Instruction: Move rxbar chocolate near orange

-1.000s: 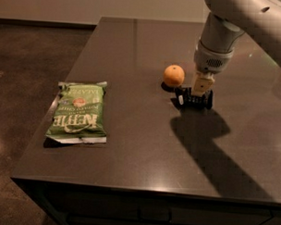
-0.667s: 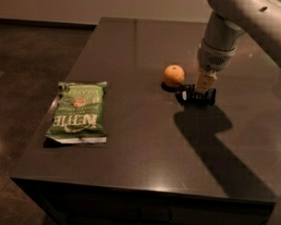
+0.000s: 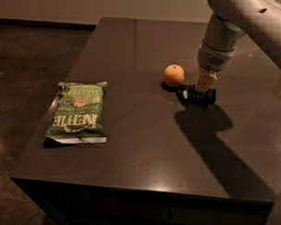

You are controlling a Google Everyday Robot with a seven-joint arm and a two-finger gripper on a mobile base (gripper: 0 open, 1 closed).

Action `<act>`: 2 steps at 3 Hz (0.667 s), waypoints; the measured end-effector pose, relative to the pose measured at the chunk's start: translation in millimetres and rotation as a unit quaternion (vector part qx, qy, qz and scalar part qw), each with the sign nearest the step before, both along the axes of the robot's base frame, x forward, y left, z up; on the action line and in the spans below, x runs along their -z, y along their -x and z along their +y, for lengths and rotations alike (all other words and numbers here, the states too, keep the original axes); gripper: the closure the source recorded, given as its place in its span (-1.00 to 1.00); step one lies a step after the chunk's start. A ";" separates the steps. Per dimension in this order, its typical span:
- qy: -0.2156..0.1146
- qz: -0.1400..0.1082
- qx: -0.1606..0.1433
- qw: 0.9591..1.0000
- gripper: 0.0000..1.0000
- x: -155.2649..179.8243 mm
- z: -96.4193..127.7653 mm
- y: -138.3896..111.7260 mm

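Note:
The orange (image 3: 173, 74) sits on the dark table (image 3: 144, 147), right of centre toward the back. My gripper (image 3: 197, 95) hangs from the grey arm (image 3: 216, 47) and is down at the table surface just right of the orange, about a finger's width from it. A black mass lies at the gripper's tip. I cannot separate the black rxbar chocolate from the dark gripper there, so I cannot tell whether the bar is held or lying under it.
A green chip bag (image 3: 78, 113) lies flat near the table's left edge. The arm casts a long shadow (image 3: 213, 135) toward the front right. The table's front edge runs near the bottom, with dark floor to the left.
The gripper and arm have shifted slightly to the right, staying low beside the orange. The orange and the chip bag have not moved.

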State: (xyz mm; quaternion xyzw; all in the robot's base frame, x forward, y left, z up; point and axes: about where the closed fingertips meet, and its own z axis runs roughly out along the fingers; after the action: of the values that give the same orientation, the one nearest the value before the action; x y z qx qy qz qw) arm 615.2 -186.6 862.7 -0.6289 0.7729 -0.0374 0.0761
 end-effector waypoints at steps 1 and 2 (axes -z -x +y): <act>-0.001 -0.002 0.000 1.000 -0.68 1.6 0.8 -1.7; -0.001 -0.003 -0.001 1.000 -1.00 3.2 1.5 -3.3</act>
State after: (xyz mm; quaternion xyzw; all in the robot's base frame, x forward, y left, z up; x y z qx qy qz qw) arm 618.5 -185.1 859.5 -0.6292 0.7722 -0.0382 0.0796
